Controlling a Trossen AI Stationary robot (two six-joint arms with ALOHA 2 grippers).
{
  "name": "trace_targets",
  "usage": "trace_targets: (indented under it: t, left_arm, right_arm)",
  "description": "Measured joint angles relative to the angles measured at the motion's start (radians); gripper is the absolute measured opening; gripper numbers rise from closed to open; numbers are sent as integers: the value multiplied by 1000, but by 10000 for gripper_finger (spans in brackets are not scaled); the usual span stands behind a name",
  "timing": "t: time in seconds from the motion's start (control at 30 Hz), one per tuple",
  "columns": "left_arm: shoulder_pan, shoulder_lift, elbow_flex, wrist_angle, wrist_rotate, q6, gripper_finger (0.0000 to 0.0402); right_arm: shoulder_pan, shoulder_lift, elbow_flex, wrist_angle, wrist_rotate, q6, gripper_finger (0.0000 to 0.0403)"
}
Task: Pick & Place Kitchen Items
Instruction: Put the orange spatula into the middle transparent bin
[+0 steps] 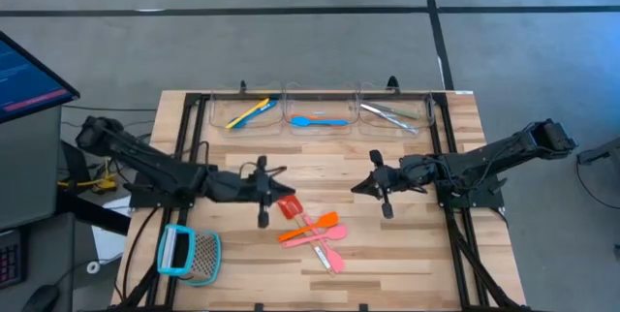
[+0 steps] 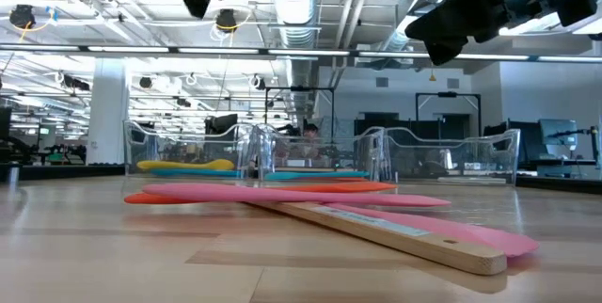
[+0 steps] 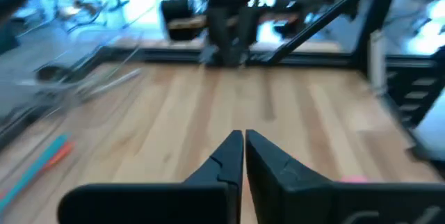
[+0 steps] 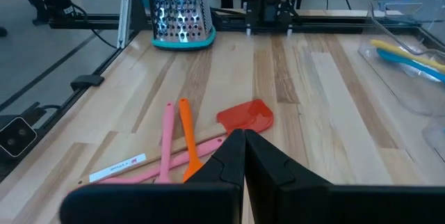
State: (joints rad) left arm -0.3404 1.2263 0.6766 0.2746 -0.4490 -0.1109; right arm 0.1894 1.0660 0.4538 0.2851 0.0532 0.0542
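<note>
Overhead ducts [image 2: 299, 2], wooden table [image 1: 407, 244], spatulas [image 1: 315, 232]

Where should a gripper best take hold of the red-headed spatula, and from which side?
Probably from above, on the red-headed spatula's flat head or the handle just below it: that end lies bare on the table, while lower down the orange and pink utensils cross its wooden handle.

I see a red-headed spatula [image 1: 290, 206], an orange spatula [image 1: 308, 228] and pink utensils [image 1: 329, 239] on the light striped-grain wood table [image 1: 407, 244]. The grater [image 1: 190, 254] is teal-framed silver mesh. The clear bins [image 1: 320, 109] hold yellow, blue and silvery pieces.
</note>
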Motion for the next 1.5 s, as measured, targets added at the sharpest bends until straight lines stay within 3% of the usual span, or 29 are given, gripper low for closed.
trace_targets:
  t: [0.23,0.43,0.53,0.63,0.9,1.17,1.3,1.5]
  left_arm:
    - [-42,128,181,-15,-5,2,2]
    - [-41,293,393,-274,9,-24,1]
    - [-40,366,468,-394,13,-101,1]
    - [-40,416,520,-501,84,-211,1]
    - [-45,527,570,-551,205,-373,1]
    - [-27,557,577,-765,262,-534,1]
    - [-23,557,568,-773,325,-584,2]
    - [-55,568,571,-744,240,-613,1]
  right_arm:
    - [0,0,0,0,0,0,1]
    - [0,0,0,-1,0,-1,1]
    - [0,0,4,-21,0,-1,1]
    - [-2,-25,27,-99,3,-1,1]
    - [0,-107,45,-253,130,-1,1]
    - [0,-98,45,-311,132,23,1]
    - [-1,-96,44,-313,132,20,1]
    - [-2,-96,44,-308,132,18,1]
